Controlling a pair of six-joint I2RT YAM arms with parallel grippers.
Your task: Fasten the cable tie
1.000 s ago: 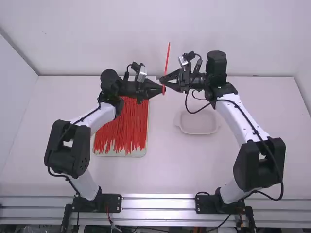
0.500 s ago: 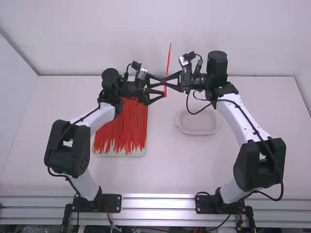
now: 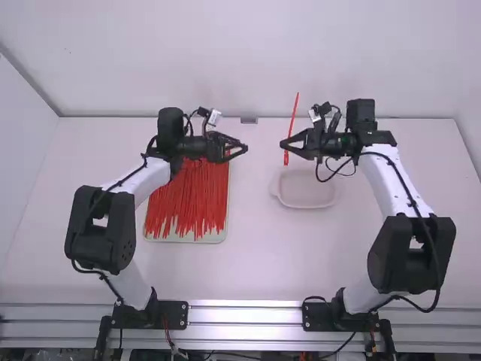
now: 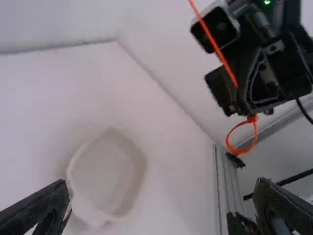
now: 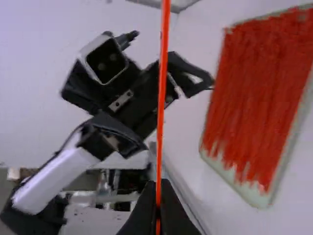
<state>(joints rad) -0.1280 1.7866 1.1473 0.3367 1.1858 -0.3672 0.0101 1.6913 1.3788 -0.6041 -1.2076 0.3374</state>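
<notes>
A red cable tie (image 3: 292,116) is closed into a small loop (image 4: 242,138) at its lower end, and its long tail points up. My right gripper (image 3: 290,143) is shut on it just above the loop, holding it in the air over the far rim of a white bowl (image 3: 304,201). In the right wrist view the tie's strap (image 5: 162,98) runs straight up from my shut fingers. My left gripper (image 3: 239,149) is open and holds nothing, above the far end of the pile of red ties (image 3: 192,195), well left of the held tie.
The loose ties lie on a pale tray (image 3: 188,238) at the left of centre. The white bowl (image 4: 108,176) sits right of it. The back wall rises just behind both grippers. The near third of the table is bare.
My left gripper opened and let go of the tie, then drew back left. My right gripper carried the looped tie to the right, over the bowl's far rim.
</notes>
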